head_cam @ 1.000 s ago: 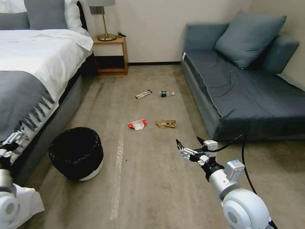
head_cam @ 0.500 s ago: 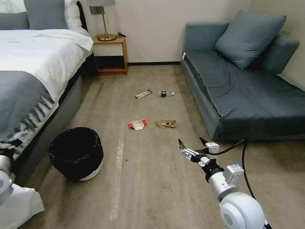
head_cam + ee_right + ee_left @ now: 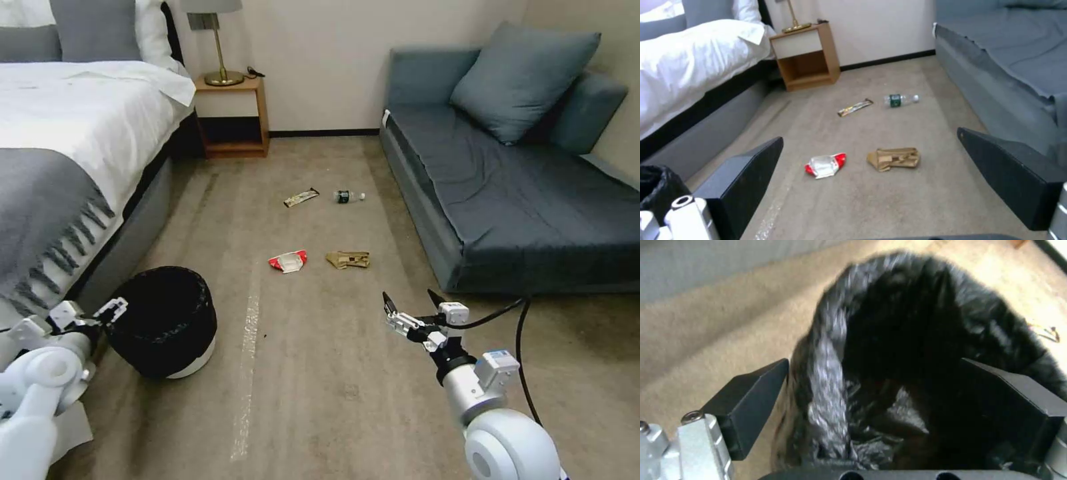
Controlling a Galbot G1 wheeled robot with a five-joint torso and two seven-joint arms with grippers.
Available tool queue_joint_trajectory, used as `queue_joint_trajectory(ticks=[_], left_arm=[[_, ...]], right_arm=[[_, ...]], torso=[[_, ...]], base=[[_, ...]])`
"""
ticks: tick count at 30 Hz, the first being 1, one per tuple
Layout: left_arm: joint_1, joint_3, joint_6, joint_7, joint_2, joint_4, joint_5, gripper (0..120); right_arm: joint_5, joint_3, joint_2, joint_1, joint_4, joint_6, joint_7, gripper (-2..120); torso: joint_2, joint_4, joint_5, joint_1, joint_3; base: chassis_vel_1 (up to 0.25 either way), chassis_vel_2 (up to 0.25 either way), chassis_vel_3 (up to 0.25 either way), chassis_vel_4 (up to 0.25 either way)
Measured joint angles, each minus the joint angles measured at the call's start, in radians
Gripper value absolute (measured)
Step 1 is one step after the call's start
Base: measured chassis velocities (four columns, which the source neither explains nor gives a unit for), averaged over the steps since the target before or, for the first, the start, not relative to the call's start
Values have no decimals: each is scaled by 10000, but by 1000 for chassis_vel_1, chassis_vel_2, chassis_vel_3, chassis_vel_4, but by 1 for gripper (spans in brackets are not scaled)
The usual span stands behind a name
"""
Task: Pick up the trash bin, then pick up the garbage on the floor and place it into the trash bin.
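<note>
Since a moment ago left gripper (image 3: 87, 313) has swung in beside trash bin (image 3: 160, 320) by the bed, fingers spread astride its rim; bin pickup underway, closing needed next; right gripper (image 3: 413, 308) waits open.

You have the trash bin (image 3: 162, 320) on the floor at ten o'clock, beside the bed (image 3: 73, 153). The garbage (image 3: 319, 230) lies at twelve, scattered between bed and sofa (image 3: 520, 180); the nightstand (image 3: 232, 113) stands behind at eleven.
</note>
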Motion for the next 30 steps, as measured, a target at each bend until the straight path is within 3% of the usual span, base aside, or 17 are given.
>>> queue_joint_trajectory(ticks=[11, 18, 28, 30], left_arm=[[-531, 327, -7, -485, -613, 524, -77, 95], [-674, 105, 92, -929, -1068, 600, -822, 71], [-373, -207, 130, -970, -1090, 542, -1265, 39], [-237, -300, 75, -887, -1113, 505, -1290, 28]], right_arm=[[221, 37, -105, 110, 45, -29, 100, 100], [637, 28, -294, 300, 59, -143, 161, 100], [961, -152, -285, 540, -90, -225, 344, 100], [1034, -191, -300, 568, -121, -230, 348, 100]], torso=[[0, 0, 0, 0, 0], [0, 6, 7, -1, -1], [0, -3, -8, 0, 0], [0, -3, -4, 0, 0]], base=[[0, 0, 0, 0], [0, 0, 0, 0], [0, 0, 0, 0], [0, 0, 0, 0]])
